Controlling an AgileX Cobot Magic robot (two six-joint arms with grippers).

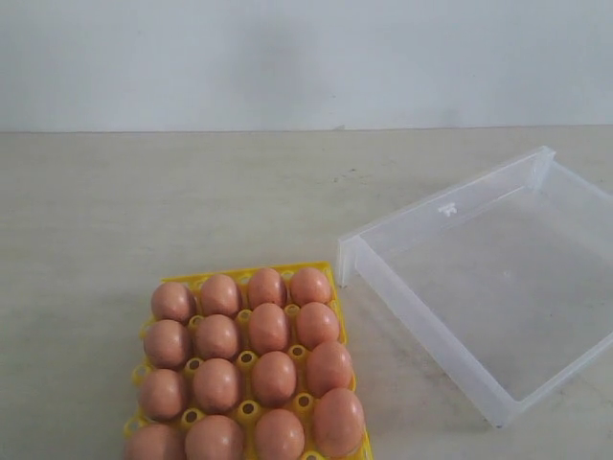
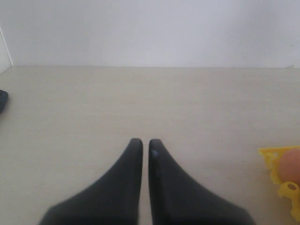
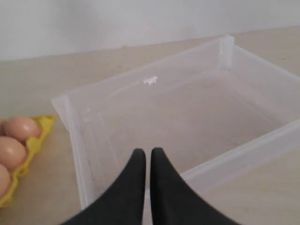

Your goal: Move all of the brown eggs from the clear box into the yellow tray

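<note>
Several brown eggs point(image 1: 269, 328) fill the cups of the yellow tray point(image 1: 292, 272) at the lower left of the exterior view. The clear box point(image 1: 433, 337) lies to its right with nothing inside. Neither arm shows in the exterior view. My left gripper point(image 2: 145, 143) is shut and holds nothing, hovering over bare table with a corner of the yellow tray point(image 2: 270, 157) and one brown egg point(image 2: 291, 167) off to one side. My right gripper point(image 3: 148, 152) is shut and holds nothing, hanging over the near wall of the clear box point(image 3: 79, 154); the brown eggs point(image 3: 21, 128) show beside it.
A pale wood table point(image 1: 144, 211) runs back to a white wall point(image 1: 287, 57). A small white tab point(image 3: 150, 80) sits on the box's far wall. A dark object point(image 2: 2, 101) pokes in at the edge of the left wrist view.
</note>
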